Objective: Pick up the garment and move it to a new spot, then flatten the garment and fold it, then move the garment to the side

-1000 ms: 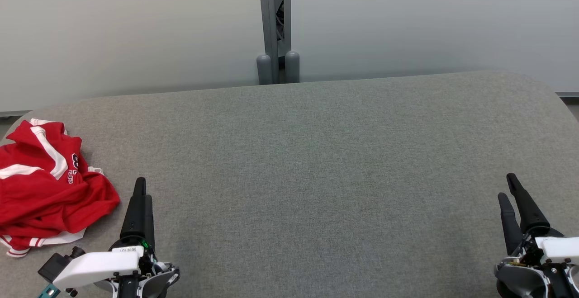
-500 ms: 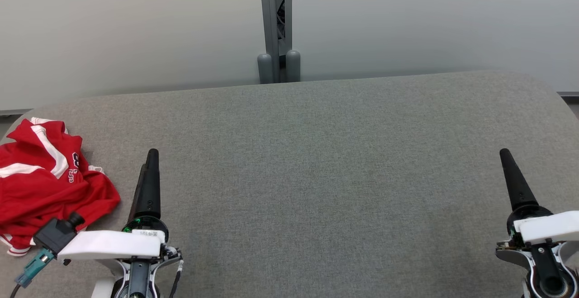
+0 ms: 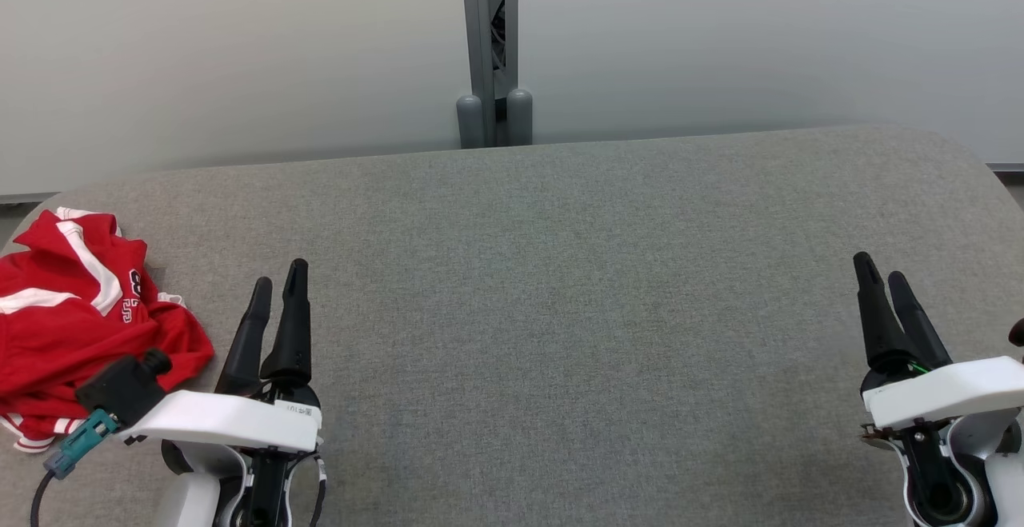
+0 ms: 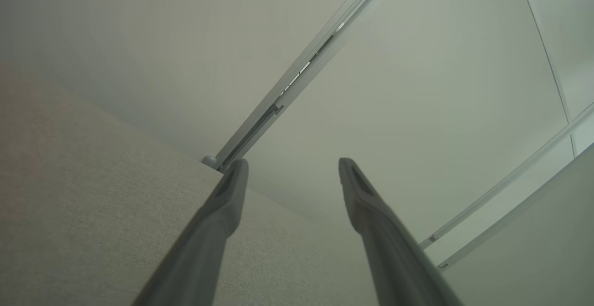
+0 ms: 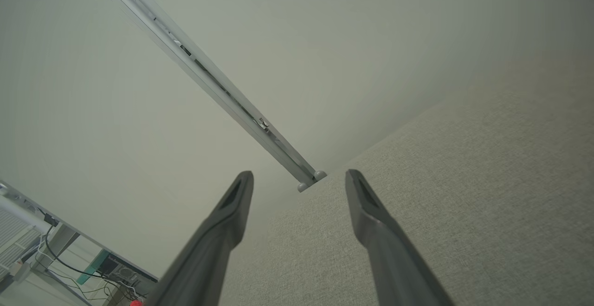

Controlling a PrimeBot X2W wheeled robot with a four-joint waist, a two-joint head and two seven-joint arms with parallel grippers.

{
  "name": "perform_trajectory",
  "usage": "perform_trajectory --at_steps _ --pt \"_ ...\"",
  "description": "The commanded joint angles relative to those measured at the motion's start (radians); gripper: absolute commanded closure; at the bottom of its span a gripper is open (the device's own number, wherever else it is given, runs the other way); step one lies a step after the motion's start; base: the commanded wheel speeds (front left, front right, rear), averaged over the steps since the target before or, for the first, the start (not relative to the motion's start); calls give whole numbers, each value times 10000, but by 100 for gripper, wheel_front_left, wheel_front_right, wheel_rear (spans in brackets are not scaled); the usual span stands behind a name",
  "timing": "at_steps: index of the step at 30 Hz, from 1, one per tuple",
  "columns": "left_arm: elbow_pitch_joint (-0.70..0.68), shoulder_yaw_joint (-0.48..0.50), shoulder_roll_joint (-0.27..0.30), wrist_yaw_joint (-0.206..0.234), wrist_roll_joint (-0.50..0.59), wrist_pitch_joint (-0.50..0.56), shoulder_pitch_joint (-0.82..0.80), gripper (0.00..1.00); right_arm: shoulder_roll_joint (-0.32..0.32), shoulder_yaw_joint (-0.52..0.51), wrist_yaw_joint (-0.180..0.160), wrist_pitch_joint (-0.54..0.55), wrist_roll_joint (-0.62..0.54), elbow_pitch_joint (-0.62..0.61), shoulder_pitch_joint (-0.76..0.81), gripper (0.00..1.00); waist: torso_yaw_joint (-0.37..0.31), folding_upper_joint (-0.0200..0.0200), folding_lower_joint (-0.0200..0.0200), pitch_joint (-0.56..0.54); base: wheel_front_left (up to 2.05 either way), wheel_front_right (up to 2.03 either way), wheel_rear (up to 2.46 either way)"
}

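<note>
Fabric in grey covers the counter (image 3: 560, 311), pale wall panels (image 3: 240, 55) and a post (image 3: 488, 47) behind; red garment (image 3: 72, 327) crumpled at far left; left tool (image 3: 280, 272) and right tool (image 3: 878, 266) released, empty.

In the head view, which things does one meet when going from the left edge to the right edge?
red and white garment → left tool → grey post at the back → right tool

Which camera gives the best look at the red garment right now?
The head view: the red garment lies crumpled at the grey table's left edge, beside the left gripper. Both wrist views look across table and wall instead.
</note>
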Motion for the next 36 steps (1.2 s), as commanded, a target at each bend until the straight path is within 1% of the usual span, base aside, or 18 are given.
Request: perform_trajectory --at_steps 1,7,16,17,28,36 --pt "-58 -16 89 32 325 -75 -349 0 -128 95 16 -144 -370 -130 -234 0 -3 0 0 -4 0 0 0" --pt "252 -148 217 96 1286 -196 -451 0 -143 390 17 -420 -1360 3 -270 0 -13 0 0 -15 0 0 0" --pt "648 -412 410 393 2732 -353 -593 0 -193 749 18 -815 -2710 284 -286 0 0 0 0 -53 0 0 0" --pt "711 -456 428 441 2982 -371 -628 0 -178 763 18 -892 -3002 369 -273 0 6 0 0 -56 0 0 0" --pt "928 -621 540 694 4170 -356 -724 0 -43 865 19 -1275 -4465 848 -335 0 18 0 0 -63 0 0 0" --pt "1099 -688 555 819 4813 -303 -766 0 36 983 19 -1541 -5215 1145 -395 0 33 0 0 -58 0 0 0"
